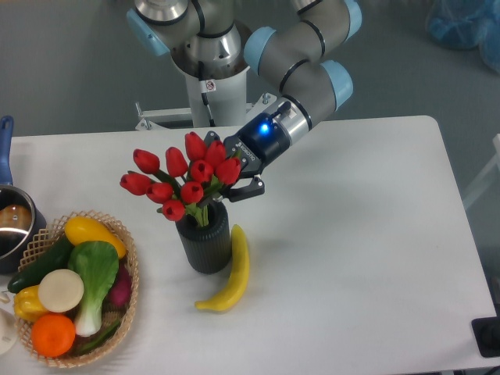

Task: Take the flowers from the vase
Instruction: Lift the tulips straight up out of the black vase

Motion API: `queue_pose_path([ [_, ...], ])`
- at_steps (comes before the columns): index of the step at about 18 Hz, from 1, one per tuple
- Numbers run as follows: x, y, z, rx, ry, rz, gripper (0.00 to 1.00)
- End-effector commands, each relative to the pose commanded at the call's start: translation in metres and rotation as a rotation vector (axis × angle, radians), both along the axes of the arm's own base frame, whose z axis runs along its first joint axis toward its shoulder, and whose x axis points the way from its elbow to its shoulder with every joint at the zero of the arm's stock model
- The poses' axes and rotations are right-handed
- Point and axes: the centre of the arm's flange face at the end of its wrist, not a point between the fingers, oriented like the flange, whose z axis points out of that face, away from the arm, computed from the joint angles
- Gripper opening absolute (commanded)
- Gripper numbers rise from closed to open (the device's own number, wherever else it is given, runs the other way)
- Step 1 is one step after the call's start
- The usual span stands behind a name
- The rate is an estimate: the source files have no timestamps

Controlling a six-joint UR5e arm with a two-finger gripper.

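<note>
While the end effector (225, 181) pinches the flowers (181, 179) from the right side, its dark fingers (245, 190) close around the upper stems just behind the red buds, and a blue light glows on the wrist above them. Most of the buds fan out to the left of the grip, leaning away from the arm. Green stems (205, 212) run down from the bunch into the mouth of the vase (205, 243), so the lower ends sit inside it; how deep they reach cannot be told. That dark ribbed cylinder stands upright on the white tabletop (359, 234), directly below the bunch.

Just to the right of the vase lies a banana (233, 273), curved along its side and close enough that it may be touching the base. Near the left edge a wicker basket (128, 312) holds a cucumber (39, 265), a yellow squash (92, 233), a leafy green (95, 275), a yellow pepper (26, 301), an orange (53, 334) and a round pale item (61, 290). Beyond it, at the far left, a metal pot (13, 223) with a blue handle is partly cut off by the frame.
</note>
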Motion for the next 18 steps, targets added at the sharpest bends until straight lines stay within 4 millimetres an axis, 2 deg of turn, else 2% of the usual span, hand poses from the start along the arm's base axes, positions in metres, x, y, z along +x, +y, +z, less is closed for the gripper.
queue_pose_path([
  [7, 0.015, -0.009, 0.047, -0.002, -0.024, 0.014, 0.39],
  [18, 0.018, -0.014, 0.078, 0.109, -0.037, 0.004, 0.38],
])
